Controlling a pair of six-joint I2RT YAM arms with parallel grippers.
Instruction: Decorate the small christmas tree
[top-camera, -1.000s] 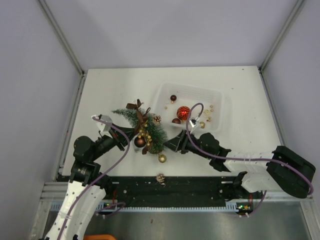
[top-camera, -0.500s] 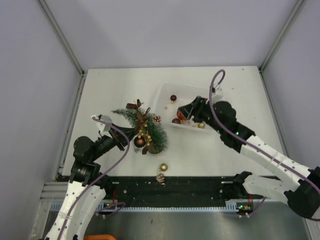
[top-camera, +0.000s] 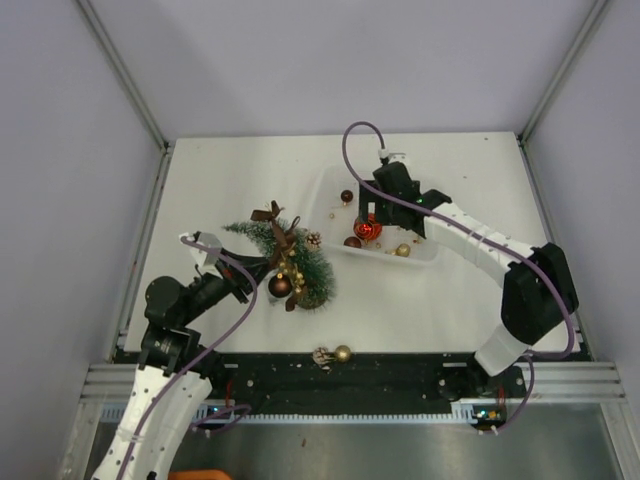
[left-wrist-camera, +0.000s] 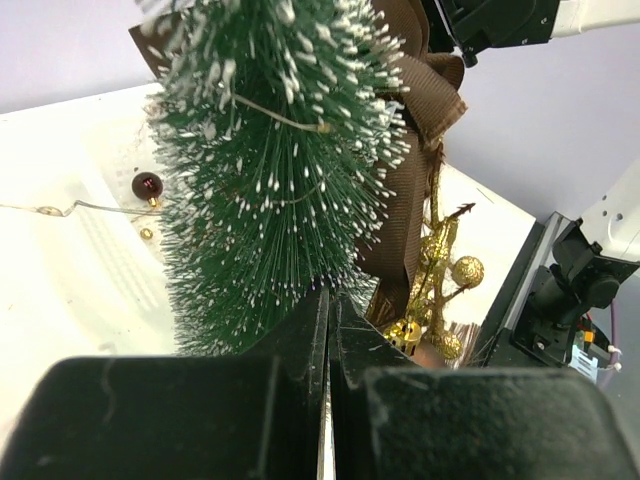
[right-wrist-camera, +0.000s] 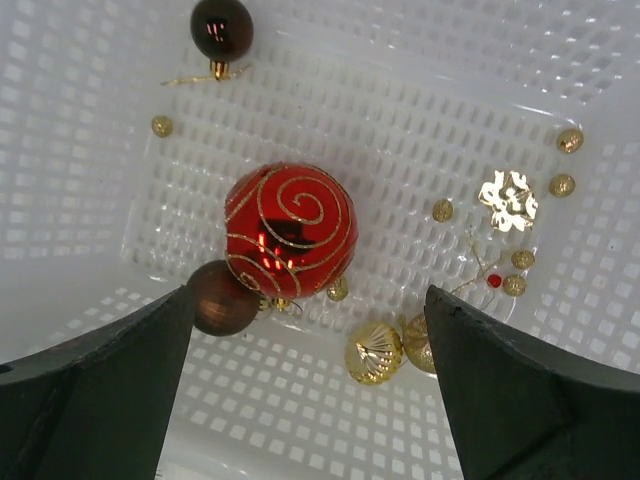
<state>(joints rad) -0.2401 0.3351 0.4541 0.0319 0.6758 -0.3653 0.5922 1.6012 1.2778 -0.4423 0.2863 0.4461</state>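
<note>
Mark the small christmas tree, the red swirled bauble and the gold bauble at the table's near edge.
small christmas tree (left-wrist-camera: 270, 180): left wrist view, on its frosted green bristles.
red swirled bauble (right-wrist-camera: 290, 232): right wrist view, middle of the ball.
gold bauble (top-camera: 342, 353): top view, middle of the ball.

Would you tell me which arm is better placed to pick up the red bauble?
Right: the right fingers hang open over the red bauble in the tray; the left fingers are shut by the tree.
</note>
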